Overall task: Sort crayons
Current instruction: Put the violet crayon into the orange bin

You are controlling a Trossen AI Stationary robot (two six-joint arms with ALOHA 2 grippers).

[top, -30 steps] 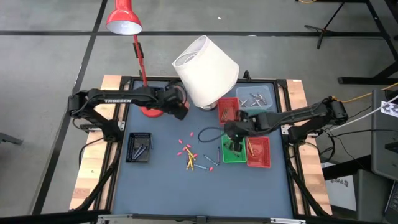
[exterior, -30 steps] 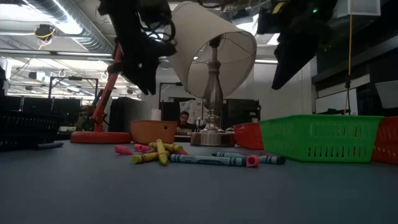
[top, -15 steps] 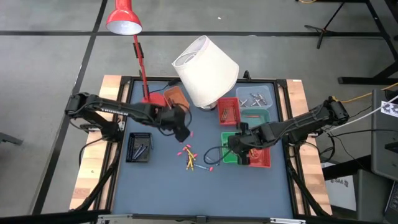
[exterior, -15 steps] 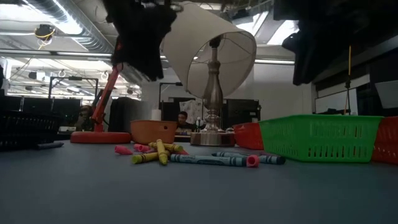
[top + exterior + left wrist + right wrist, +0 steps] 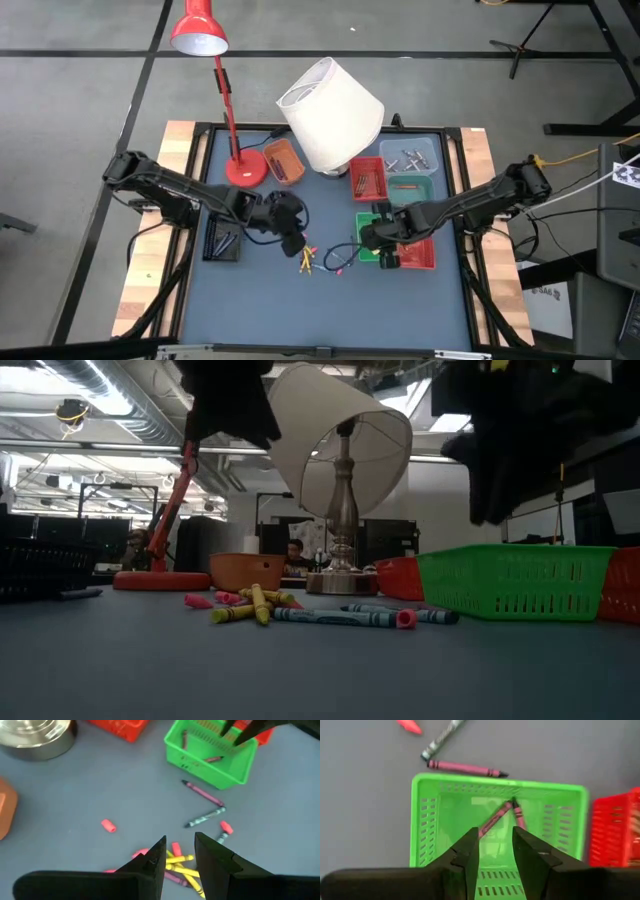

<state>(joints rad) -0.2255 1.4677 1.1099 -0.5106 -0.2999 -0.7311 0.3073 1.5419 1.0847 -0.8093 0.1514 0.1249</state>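
From where I stand, loose crayons (image 5: 262,605) lie scattered mid-table on the grey mat. Above them hovers the left gripper (image 5: 179,851), fingers a little apart, holding nothing. Beyond, the right gripper (image 5: 495,851) hangs over the green tray (image 5: 425,820), fingers likewise parted and empty; two purple crayons (image 5: 507,815) lie inside, another purple crayon (image 5: 465,768) just outside its wall.

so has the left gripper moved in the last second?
Yes. In the high view the left gripper has moved away from the red lamp base, toward the loose crayons mid-table, and now hovers over them.
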